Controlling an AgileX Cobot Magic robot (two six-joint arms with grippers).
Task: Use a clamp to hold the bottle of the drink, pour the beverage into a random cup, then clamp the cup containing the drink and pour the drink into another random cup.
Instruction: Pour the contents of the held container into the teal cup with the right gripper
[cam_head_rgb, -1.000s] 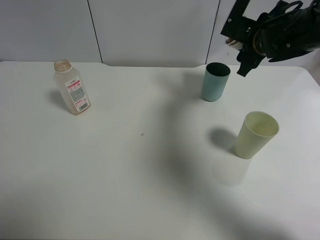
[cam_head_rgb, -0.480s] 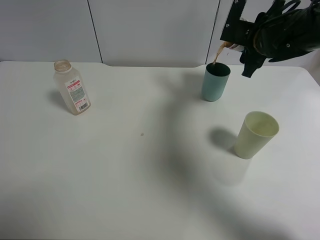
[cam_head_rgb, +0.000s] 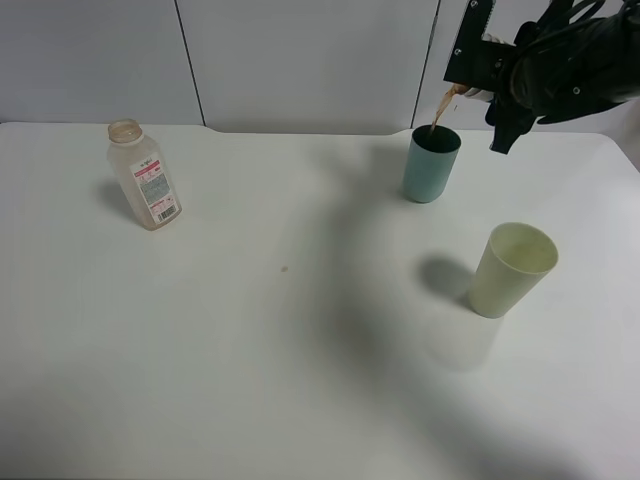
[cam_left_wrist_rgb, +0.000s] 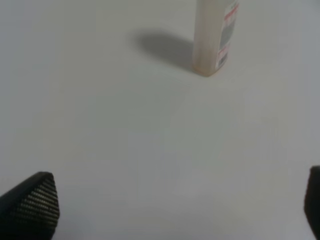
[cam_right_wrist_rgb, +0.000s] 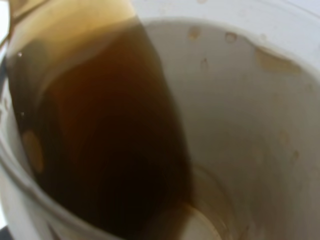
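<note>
The brown drink (cam_right_wrist_rgb: 100, 150) is running out of a white cup (cam_right_wrist_rgb: 240, 125) held tipped at the upper right of the high view, a thin stream (cam_head_rgb: 437, 112) falling from its lip into the teal cup (cam_head_rgb: 431, 163) that stands upright just below. The right gripper (cam_head_rgb: 500, 75) is pinched tight on that white cup, which its dark body mostly hides from above; the tilt looks chosen to bring the pouring lip over the teal rim. In the wrist view, liquid pools against the cup's low side and a fair amount remains, so the second pour seems only partly done. Right of centre, a pale yellow cup (cam_head_rgb: 511, 269) stands apart from the pour. At the upper left the bottle (cam_head_rgb: 144, 175) stands uncapped and looks empty. The left gripper (cam_left_wrist_rgb: 170, 210) is spread wide above the bare table (cam_head_rgb: 250, 350), gripping nothing, the bottle ahead of it. Count: three cups, one bottle, two grippers.
</note>
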